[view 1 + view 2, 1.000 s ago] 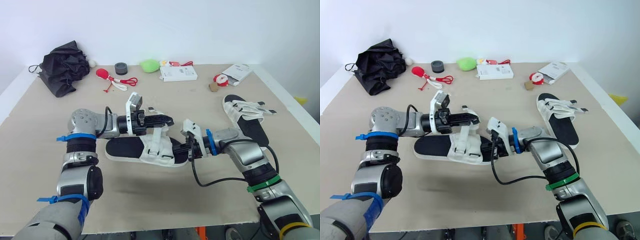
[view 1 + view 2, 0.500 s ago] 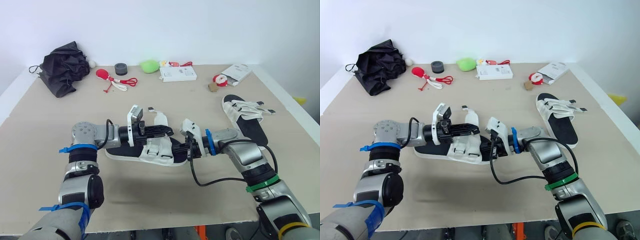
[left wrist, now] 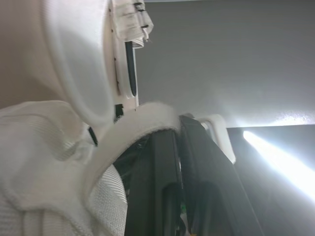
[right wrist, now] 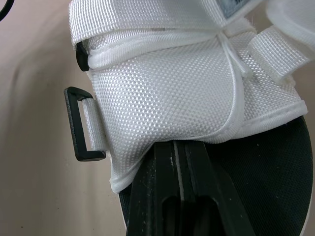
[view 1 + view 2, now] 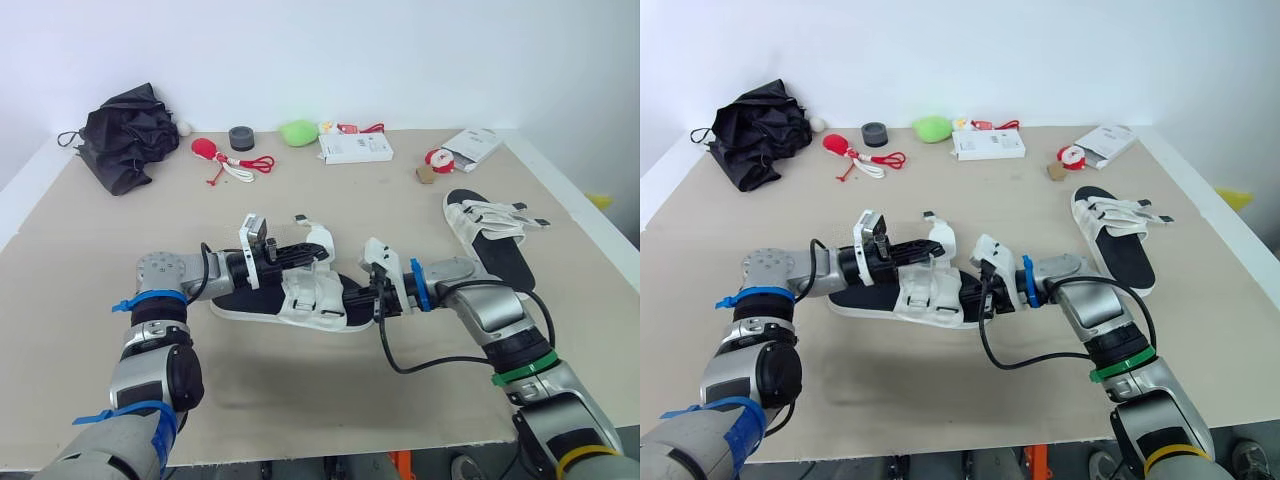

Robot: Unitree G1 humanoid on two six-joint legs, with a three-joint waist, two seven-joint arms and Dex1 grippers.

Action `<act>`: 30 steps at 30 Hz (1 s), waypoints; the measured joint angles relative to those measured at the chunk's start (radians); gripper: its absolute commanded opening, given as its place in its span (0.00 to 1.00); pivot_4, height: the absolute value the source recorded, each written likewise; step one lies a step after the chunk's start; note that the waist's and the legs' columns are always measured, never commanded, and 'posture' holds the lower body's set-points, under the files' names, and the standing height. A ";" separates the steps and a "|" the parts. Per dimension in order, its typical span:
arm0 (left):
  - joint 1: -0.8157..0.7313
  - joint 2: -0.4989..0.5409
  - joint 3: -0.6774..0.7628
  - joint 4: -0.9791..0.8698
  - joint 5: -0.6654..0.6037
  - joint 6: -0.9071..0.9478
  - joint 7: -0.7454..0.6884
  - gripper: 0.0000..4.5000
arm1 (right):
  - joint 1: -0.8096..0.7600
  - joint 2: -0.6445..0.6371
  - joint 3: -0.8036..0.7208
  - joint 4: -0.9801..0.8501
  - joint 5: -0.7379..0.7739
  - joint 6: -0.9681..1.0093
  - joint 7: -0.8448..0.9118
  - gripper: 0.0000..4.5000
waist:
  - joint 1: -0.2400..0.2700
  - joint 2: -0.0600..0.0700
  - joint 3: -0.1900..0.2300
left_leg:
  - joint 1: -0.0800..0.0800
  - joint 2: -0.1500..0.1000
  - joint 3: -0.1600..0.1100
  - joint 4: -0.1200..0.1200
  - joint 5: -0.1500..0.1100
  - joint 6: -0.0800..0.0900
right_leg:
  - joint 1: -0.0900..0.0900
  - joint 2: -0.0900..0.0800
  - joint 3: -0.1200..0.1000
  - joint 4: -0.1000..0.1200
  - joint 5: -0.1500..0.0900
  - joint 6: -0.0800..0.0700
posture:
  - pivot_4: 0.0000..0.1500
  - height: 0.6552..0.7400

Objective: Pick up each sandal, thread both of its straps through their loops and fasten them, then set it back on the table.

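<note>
Near sandal (image 5: pixel 250 297): lies flat at the middle of the table (image 5: pixel 300 390), with a black sole and a white upper.
Strap (image 5: pixel 318 237): arches up from the upper's far side, its end free of the loops.
Loop (image 4: pixel 81 124): black, on a short white tab at the upper's side, with nothing through it.
Left gripper (image 5: pixel 314 254): fingers (image 3: pixel 157 167) clamped on the strap.
Right gripper (image 5: pixel 374 298): fingers pressed together on the edge of the white upper at the sandal's right end.
Second sandal (image 5: pixel 490 235): well apart, at the table's right side, straps loose.
Far edge: a black bundle (image 5: pixel 125 135), a green lump (image 5: pixel 298 131) and a white box (image 5: pixel 356 147).
</note>
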 measured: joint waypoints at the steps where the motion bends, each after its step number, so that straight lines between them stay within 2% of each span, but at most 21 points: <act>1: 0.000 0.000 0.000 0.000 0.005 -0.003 -0.002 0.01 | 0.000 0.000 0.000 0.000 0.000 0.000 0.000 0.00 | 0.000 0.000 0.000 | 0.000 0.000 0.000 0.000 0.000 0.000 | 0.000 0.000 0.000 0.000 0.000 0.000 | 1.00 1.00; 13: 0.040 -0.043 0.056 -0.031 0.005 -0.089 0.035 0.01 | 0.011 0.003 0.000 -0.008 0.000 0.004 -0.024 0.00 | 0.000 0.002 -0.002 | 0.004 0.000 0.000 0.000 0.001 -0.001 | 0.003 -0.002 -0.002 0.000 0.003 0.000 | 1.00 1.00; 14: 0.047 -0.046 0.056 -0.041 0.005 -0.095 0.035 0.14 | 0.012 0.003 0.000 -0.008 0.000 0.004 -0.024 0.00 | 0.000 0.002 -0.003 | 0.005 0.000 0.000 0.000 0.001 -0.002 | 0.004 -0.002 -0.002 0.000 0.003 -0.001 | 1.00 1.00; 15: 0.059 -0.049 0.055 -0.054 0.006 -0.111 0.045 0.19 | 0.012 0.005 0.000 -0.008 0.000 0.007 -0.024 0.00 | -0.001 0.003 -0.003 | 0.007 0.001 0.000 0.000 0.001 -0.002 | 0.004 -0.001 -0.003 0.000 0.004 -0.001 | 1.00 1.00; 16: 0.075 -0.048 0.055 -0.073 0.008 -0.121 0.053 0.27 | 0.013 0.005 0.000 -0.008 0.001 0.007 -0.024 0.00 | -0.001 0.003 -0.003 | 0.007 0.001 0.000 -0.001 0.001 -0.002 | 0.004 -0.001 -0.002 0.000 0.004 -0.002 | 1.00 1.00; 21: 0.122 -0.048 0.065 -0.130 0.017 -0.155 0.075 0.86 | 0.016 0.003 -0.002 -0.009 0.001 0.012 -0.018 0.00 | 0.000 0.002 -0.005 | 0.007 0.001 0.000 -0.002 0.001 -0.002 | 0.004 -0.001 -0.003 -0.001 0.003 -0.004 | 1.00 1.00; 23: 0.113 -0.050 0.064 -0.134 0.017 -0.174 0.076 0.99 | 0.019 0.003 -0.002 -0.009 0.001 0.014 -0.020 0.00 | 0.000 0.002 -0.008 | 0.008 0.001 0.000 -0.002 0.001 -0.002 | 0.006 -0.001 -0.003 -0.002 0.003 -0.004 | 1.00 1.00; 30: 0.104 -0.048 0.035 -0.134 0.052 -0.239 0.096 0.99 | 0.023 0.003 -0.002 -0.008 0.000 0.017 -0.024 0.00 | 0.001 0.004 -0.009 | 0.013 0.001 -0.001 -0.003 0.000 -0.003 | 0.012 -0.002 -0.005 -0.003 0.002 -0.004 | 1.00 1.00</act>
